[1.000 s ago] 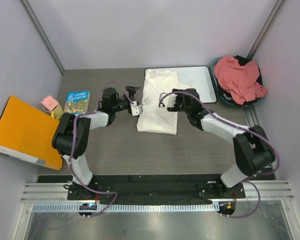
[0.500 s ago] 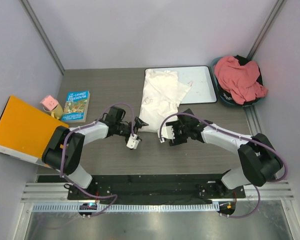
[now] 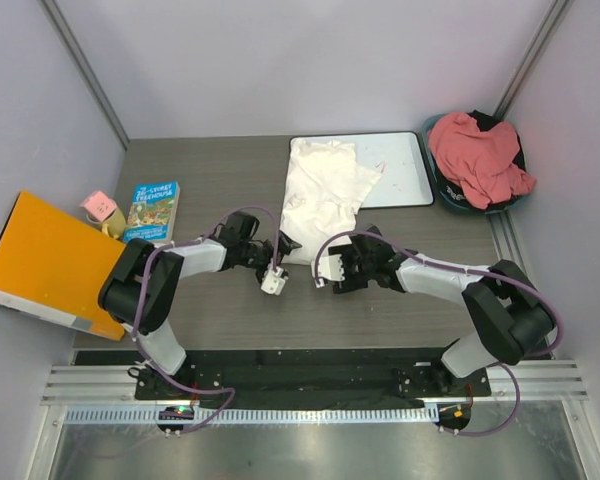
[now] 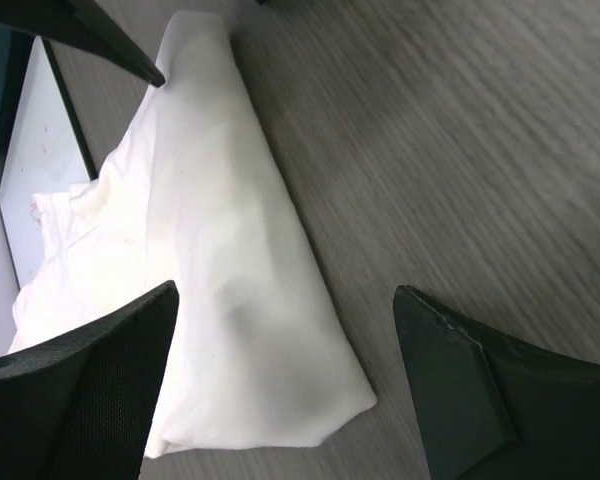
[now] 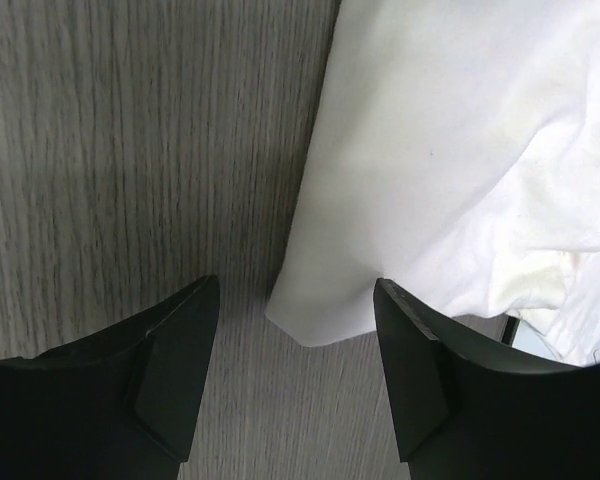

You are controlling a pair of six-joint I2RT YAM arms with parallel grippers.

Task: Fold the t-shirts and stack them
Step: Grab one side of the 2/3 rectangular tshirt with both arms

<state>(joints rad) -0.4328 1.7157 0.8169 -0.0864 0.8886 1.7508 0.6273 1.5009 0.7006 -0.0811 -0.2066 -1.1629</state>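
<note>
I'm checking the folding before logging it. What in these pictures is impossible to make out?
- Pink t-shirt, top view: bunched in the basket; its underside and whatever lies below are hidden.
- Whiteboard, top view: left part covered by the white t-shirt; its marks are too small to read.
- White t-shirt, right wrist view: far side cut off by the frame's edge.
- Book, top view: cover print too small.

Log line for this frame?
left gripper: open, at near edge of white shirt | right gripper: open, at its near corner | pink shirt: crumpled in basket
</note>
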